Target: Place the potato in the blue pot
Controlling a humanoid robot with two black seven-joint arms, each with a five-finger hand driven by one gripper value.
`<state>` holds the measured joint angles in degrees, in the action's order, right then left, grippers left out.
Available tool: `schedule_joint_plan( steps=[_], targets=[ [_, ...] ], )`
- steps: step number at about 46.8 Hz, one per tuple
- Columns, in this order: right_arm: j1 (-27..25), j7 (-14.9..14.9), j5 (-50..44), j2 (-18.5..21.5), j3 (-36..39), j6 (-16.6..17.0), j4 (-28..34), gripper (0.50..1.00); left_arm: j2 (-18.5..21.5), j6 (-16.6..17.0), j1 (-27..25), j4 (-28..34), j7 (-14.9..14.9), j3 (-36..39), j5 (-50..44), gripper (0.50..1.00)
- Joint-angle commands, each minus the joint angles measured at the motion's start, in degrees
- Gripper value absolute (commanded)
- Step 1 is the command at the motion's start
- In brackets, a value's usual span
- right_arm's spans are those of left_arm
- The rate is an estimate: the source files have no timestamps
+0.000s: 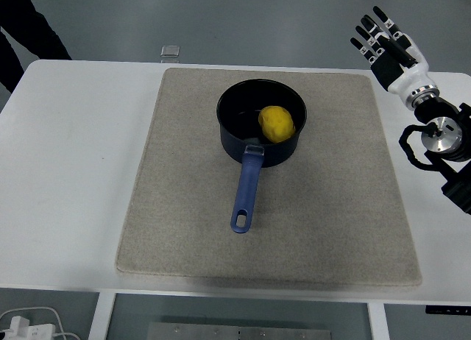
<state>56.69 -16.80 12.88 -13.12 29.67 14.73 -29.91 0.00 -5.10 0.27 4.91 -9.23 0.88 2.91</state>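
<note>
Potato sits inside the blue pot, resting against the right side of the bowl; yellow, roundish, its longer axis running roughly top to bottom in the head view, slightly tilted. Pot stands upright near the middle of the grey mat, toward its far half. Pot handle points toward the near edge of the white table, angled a little to the left, its end raised above the mat. Small clear block lies at the far table edge, just beyond the mat's far left corner. Dark part of a person shows at top left. Right hand is raised at the far right, well apart from the pot, fingers spread and extended upward, gripping nothing, touching nothing.
</note>
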Motion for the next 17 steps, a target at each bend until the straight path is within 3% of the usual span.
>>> schedule_joint_plan(
  steps=[1, 17],
  targets=[
    [0.00, -0.25, 0.04, -0.07, 1.79, -0.05, 0.02, 0.928, 0.00, 0.00, -0.01, 0.01, 0.00, 0.00, -0.01, 0.996],
    [0.26, -1.22, -0.05, 0.46, 2.76, -0.32, 2.40, 0.928, 0.00, 0.00, -0.01, 0.01, 0.00, 0.00, -0.01, 0.996]
  ],
)
